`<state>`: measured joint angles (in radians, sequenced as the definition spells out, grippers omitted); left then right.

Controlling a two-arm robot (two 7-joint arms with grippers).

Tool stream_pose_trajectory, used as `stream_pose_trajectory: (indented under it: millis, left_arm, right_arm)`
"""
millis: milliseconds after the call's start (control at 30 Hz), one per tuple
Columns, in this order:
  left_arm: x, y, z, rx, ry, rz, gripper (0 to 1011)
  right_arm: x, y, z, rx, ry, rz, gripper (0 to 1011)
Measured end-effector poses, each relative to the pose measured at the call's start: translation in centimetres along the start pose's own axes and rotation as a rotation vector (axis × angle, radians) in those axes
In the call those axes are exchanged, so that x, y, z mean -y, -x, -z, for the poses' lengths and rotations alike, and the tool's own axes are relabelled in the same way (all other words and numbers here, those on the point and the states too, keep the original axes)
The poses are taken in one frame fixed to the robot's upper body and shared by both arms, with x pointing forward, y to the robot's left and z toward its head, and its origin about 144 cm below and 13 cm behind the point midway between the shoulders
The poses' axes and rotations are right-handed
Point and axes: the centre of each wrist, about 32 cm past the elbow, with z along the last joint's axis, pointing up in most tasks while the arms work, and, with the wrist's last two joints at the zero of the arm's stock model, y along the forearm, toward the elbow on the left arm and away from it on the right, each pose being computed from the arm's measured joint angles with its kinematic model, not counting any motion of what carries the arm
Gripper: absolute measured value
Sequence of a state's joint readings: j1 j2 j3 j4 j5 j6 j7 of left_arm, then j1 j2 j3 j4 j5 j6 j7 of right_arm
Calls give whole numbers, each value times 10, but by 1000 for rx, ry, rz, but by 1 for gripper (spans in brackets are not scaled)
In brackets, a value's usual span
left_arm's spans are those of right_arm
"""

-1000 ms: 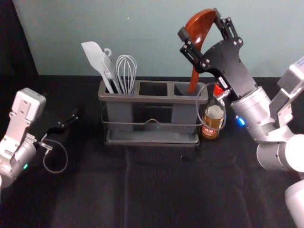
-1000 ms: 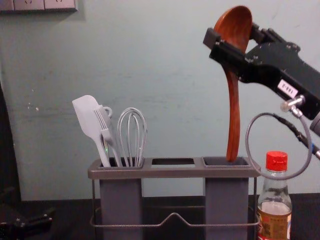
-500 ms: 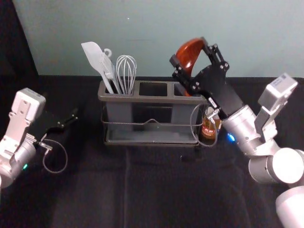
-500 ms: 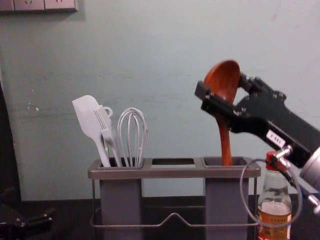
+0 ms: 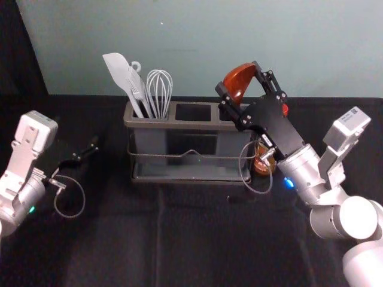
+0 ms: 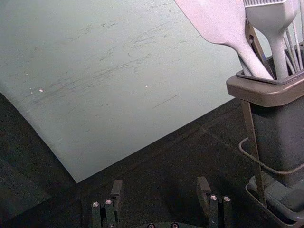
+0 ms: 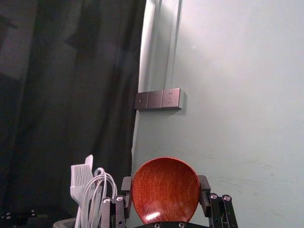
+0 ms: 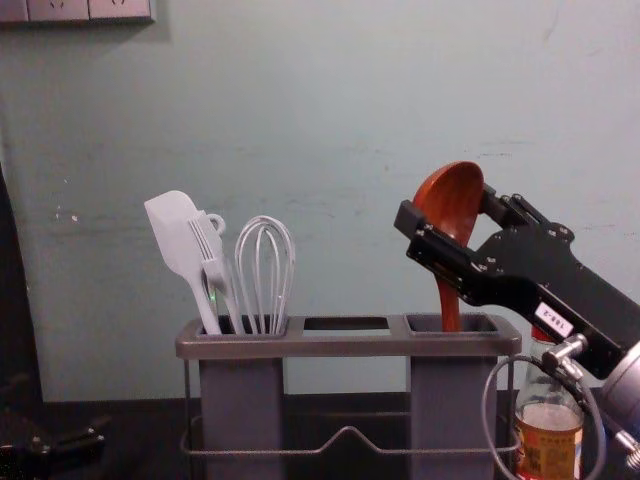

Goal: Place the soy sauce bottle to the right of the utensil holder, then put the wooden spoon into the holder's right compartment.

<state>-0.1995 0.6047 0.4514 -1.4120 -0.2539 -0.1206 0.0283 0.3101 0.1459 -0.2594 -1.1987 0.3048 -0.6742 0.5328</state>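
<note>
Head view, working from near to far: the left gripper (image 5: 84,153) is parked low at the left, beside the utensil holder (image 5: 191,125) and apart from it. Left wrist view has the left gripper (image 6: 159,188) with its two fingers wide apart, only dark cloth between them.

The right gripper (image 5: 239,79) reaches in from the right, over the holder's right end. Its fingers are parted by the width of the wooden spoon's bowl (image 7: 165,190), pressed against it from either side. The spoon is held bowl up and slightly tilted, its handle (image 8: 448,308) running down into the right compartment (image 8: 480,323); how deep it goes is hidden.

Just right of the holder, the soy sauce bottle (image 8: 548,442) stands upright, partly behind the gripper's looped cable (image 8: 488,400). Whether bottle and holder touch, I cannot tell.

In the left compartment stand a pale spatula (image 8: 176,230), a brush (image 8: 208,245) and a whisk (image 8: 265,270); the middle compartment (image 8: 346,323) lies between. Behind is the pale green wall (image 8: 330,120), with a socket panel (image 7: 159,99) on it.
</note>
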Motion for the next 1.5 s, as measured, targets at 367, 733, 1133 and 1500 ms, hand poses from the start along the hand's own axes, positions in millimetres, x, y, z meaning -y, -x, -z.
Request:
stream_pose_trajectory:
  millis: [367, 733, 1133, 1500]
  left_arm:
    - [0, 0, 0, 0, 0, 0, 1000]
    - [0, 0, 0, 0, 0, 0, 1000]
    - [0, 0, 0, 0, 0, 0, 1000]
    - [0, 0, 0, 0, 0, 0, 1000]
  right_arm:
    - [3, 1, 3, -5, 7, 1, 837]
    - [2, 2, 0, 25, -21, -6, 978]
    - [-29, -10, -42, 133, -172, -28, 1002]
    - [-33, -28, -63, 192, -181, -7, 1002]
